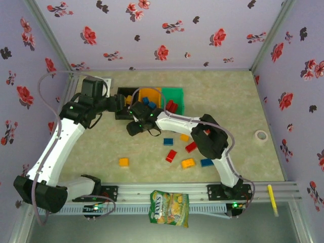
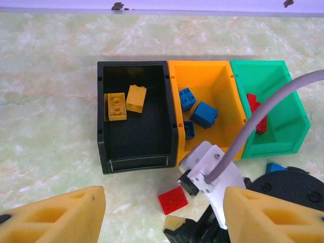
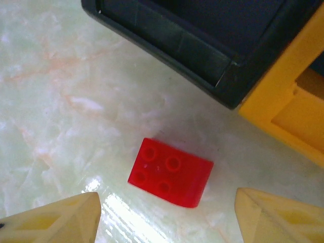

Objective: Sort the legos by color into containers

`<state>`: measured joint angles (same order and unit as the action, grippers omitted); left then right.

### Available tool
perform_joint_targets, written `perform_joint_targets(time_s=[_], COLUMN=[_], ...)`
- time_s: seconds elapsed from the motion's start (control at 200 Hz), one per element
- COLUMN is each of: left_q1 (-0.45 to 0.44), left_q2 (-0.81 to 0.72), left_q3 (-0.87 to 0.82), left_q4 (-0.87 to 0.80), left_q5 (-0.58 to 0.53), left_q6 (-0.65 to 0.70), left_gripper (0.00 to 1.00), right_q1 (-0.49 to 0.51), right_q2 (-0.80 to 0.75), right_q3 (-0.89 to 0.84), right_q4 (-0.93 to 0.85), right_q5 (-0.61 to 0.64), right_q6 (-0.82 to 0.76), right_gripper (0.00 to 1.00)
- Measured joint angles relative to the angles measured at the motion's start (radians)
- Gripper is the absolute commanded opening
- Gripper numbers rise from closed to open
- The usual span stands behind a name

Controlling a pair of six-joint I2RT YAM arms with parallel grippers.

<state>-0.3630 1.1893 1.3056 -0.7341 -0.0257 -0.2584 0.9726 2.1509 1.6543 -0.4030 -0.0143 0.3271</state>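
Your red brick (image 3: 169,172) lies studs up on the table (image 3: 61,101). It is nearly square, its slightly longer side running ten to four o'clock, with the black bin (image 3: 172,43) at one o'clock. The right gripper (image 3: 167,202) hovers above it, fingers spread and not touching; the left gripper (image 2: 164,202) is spread too, empty.

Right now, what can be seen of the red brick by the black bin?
The small red plastic lego brick is glossy, with four studs in a square on top. It lies flat, studs up, on the pale marbled table, near a front corner of the black plastic bin without touching it. The open right tool hovers above it, fingers clear.
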Motion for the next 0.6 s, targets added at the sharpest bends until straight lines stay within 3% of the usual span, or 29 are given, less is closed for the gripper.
perform_joint_targets(time_s=[0.6], left_q1=[0.004], left_q2=[-0.025], left_q3=[-0.008], left_q4=[-0.002], left_q5=[0.000], left_q6=[0.000], left_gripper=[0.65], right_q1=[0.028], right_q2=[0.133], right_q3=[0.144], right_q4=[-0.095], right_q5=[0.097], right_q6=[0.122], right_gripper=[0.69])
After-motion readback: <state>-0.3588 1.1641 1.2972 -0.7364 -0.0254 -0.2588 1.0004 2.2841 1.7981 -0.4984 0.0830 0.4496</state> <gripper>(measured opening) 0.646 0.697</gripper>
